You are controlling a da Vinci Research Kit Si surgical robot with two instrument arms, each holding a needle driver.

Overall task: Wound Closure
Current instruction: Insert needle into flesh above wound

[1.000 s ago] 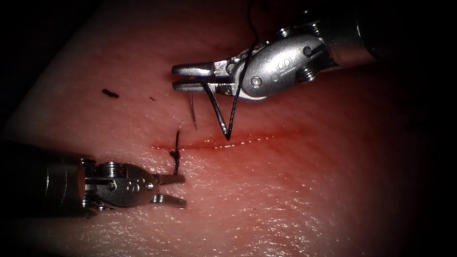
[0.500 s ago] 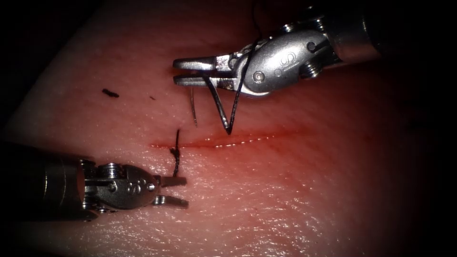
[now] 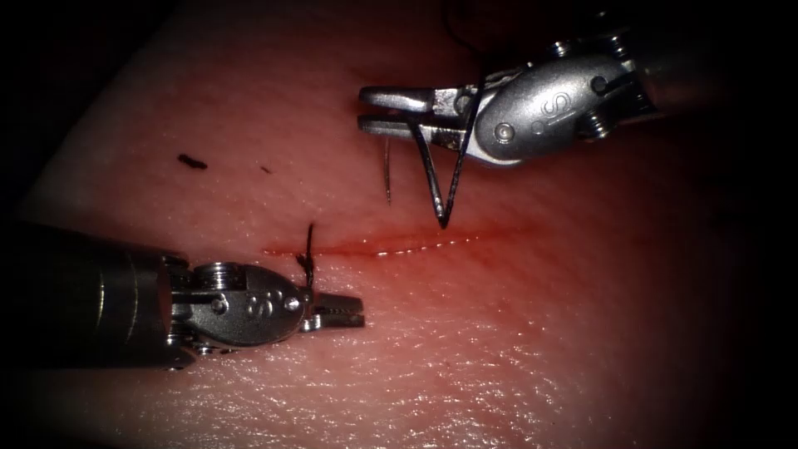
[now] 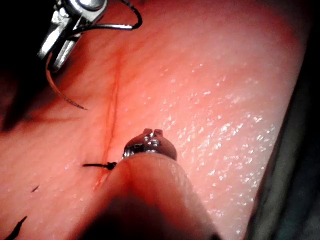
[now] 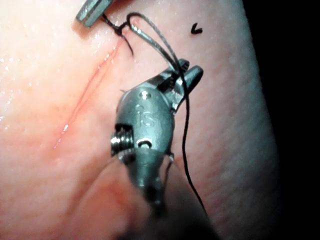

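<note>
The needle (image 3: 416, 170) hangs clear of the tissue (image 3: 515, 333), on the far side of the cut (image 3: 391, 247), gripped around its middle by the closed jaws of the right tool (image 3: 366, 112); its thread end drops toward the cut and its fine point hangs down further left, well above the surface. The thread (image 3: 462, 158) runs from the needle's lower end up across the tool and away into the dark. Over the last second this tool has carried the needle to the right and slightly farther from the cut, so no bite is in the tissue. The left tool (image 3: 356, 314) has slid right along the near side and closed its jaws on nothing, tips just beside the finished knot (image 3: 306, 264) at the cut's left end. To the right the cut lies unstitched with open tissue around it; a cut end of thread (image 3: 192, 162) lies far left.
</note>
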